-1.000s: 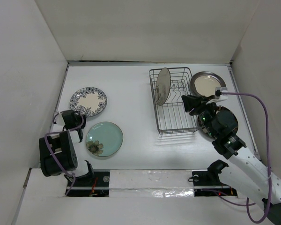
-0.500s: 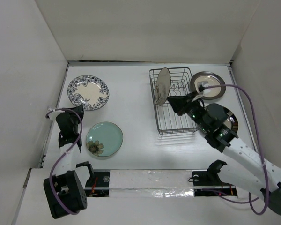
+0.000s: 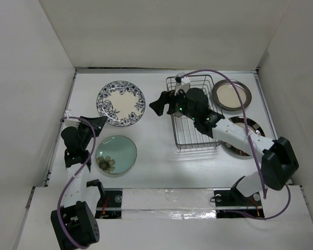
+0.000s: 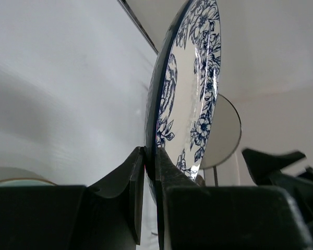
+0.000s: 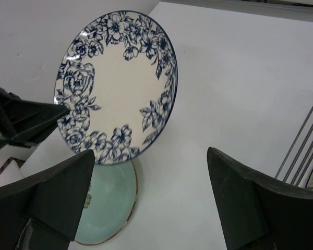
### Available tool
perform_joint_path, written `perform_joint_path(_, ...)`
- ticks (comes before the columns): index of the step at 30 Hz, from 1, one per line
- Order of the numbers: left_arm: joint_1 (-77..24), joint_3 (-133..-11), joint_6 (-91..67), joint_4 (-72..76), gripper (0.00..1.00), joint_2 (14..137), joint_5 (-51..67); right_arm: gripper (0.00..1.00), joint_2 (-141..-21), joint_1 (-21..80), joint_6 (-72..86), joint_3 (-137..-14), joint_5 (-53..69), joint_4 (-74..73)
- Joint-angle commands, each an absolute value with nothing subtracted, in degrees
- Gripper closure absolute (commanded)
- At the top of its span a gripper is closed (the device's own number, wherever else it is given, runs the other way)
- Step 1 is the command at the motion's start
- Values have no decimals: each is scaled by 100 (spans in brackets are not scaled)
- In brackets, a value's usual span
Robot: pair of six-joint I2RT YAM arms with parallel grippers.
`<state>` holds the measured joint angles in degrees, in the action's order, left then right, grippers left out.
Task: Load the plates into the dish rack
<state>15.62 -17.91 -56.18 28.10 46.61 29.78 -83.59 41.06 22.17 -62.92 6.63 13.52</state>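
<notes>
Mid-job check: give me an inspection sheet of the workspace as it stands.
Surface: white table, no spills seen.
Job's things: floral plate held tilted off the table; green plate flat; beige plates flat right of the dish rack, one partly under the right arm.
Clutter: nothing seen.
Grippers: left gripper shut on the floral plate's rim; right gripper open, facing that plate, not touching.
Cables: purple cable along each arm; the right one arcs over the rack.
Surroundings: white walls on three sides.
</notes>
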Motion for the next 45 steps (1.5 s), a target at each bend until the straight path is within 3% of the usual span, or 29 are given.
perform_joint_path(1,1398,-2145,-6037,4165,100,4430,4067,5,-8735,4157,2013,-6828,694,1310)
perform_joint_path(11,1397,-2039,-6785,5519,100,4807,5115,4,-9158,4104,2109,-6926,405,1353)
perform_joint_path(15,1397,-2118,-6794,5766,100,4992,5414,8,-9211,4052,2390,-6803,878,1783)
perform_joint_path(18,1397,-2136,-6662,5730,100,5089,5510,22,-9220,3999,2601,-6715,1361,2284)
perform_joint_path(19,1397,-2144,-6601,5730,100,5115,5572,32,-9263,3999,2662,-6706,1475,2390)
perform_joint_path(23,1397,-2127,-6504,5669,100,5115,5625,56,-9448,3999,3005,-6732,2230,2987)
perform_joint_path(24,1345,-2136,-6487,5660,100,5124,5634,64,-9474,3999,3128,-6750,2328,3067)
perform_joint_path(25,1345,-2162,-6460,5617,100,5159,5651,78,-9492,3999,3199,-6759,2390,3120)
perform_joint_path(28,1345,-2171,-6399,5581,100,5229,5625,100,-9510,3938,3374,-6785,2470,3190)
perform_joint_path(29,1345,-2188,-6407,5564,100,5247,5616,100,-9388,3938,3445,-6733,2418,3347)
perform_joint_path(30,1345,-2188,-6390,5520,93,5273,5616,100,-9291,3859,3619,-6637,2373,3497)
perform_joint_path(31,1345,-2232,-6381,5424,79,5334,5625,100,-9186,3780,3691,-6453,2303,3594)
perform_joint_path(34,1345,-2276,-6433,5440,60,5493,5660,100,-8720,3631,3823,-6320,1978,3621)
perform_joint_path(37,1345,-2259,-6495,5537,49,5493,5652,100,-8245,3367,3937,-6241,1732,3577)
perform_joint_path(45,1345,-2259,-6381,5450,44,5467,5704,100,-7006,2156,4070,-5986,1144,3376)
